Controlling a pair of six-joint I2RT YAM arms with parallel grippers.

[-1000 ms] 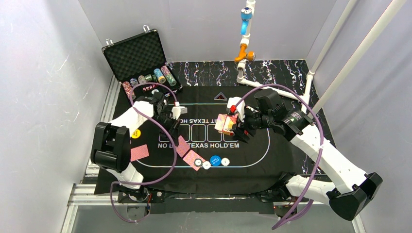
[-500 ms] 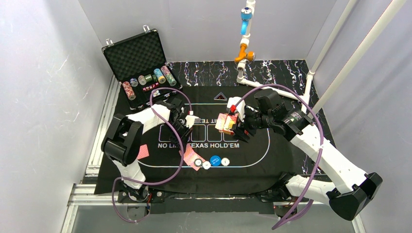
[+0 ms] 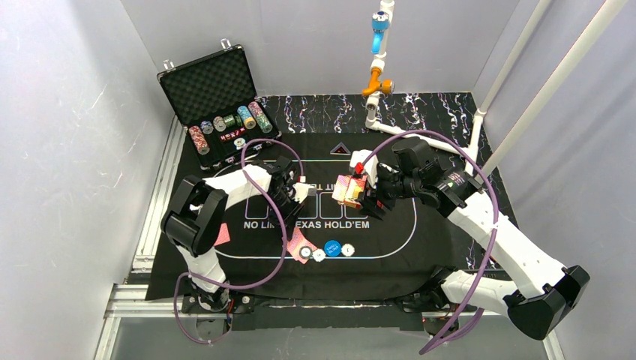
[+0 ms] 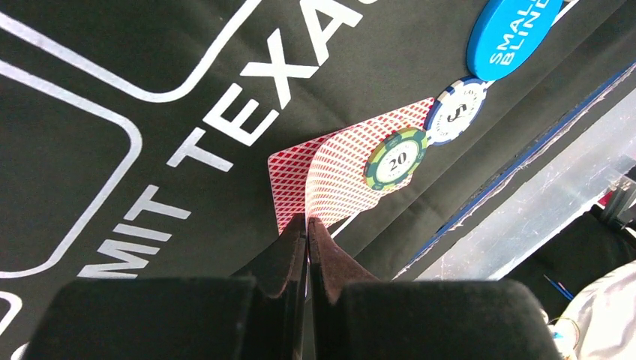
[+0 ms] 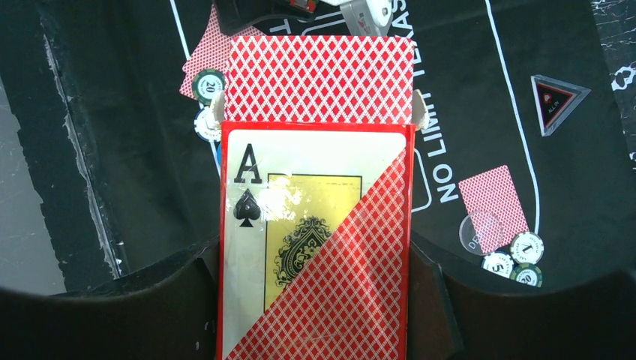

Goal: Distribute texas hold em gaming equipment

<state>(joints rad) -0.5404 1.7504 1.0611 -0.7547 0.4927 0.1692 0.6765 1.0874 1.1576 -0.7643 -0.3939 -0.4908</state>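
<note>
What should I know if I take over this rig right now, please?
Left gripper: shut, pinching a bent red-backed card, pointing toward the two near cards.
Right gripper: shut on the open card box, deck protruding.
Done: near cards dealt, with 20 chip, 5 chip, small blind button; far card, clear button, three chips placed.
Left: likely more dealing; stored chips sit in the case.

Four red-backed cards (image 4: 337, 176) lie out, two overlapping by the near edge with two chips (image 4: 396, 157), a single card (image 3: 221, 235) near the left edge, another card (image 5: 491, 196) with three chips (image 5: 527, 247); one deck (image 5: 315, 247); one blue button (image 4: 510, 34).
</note>
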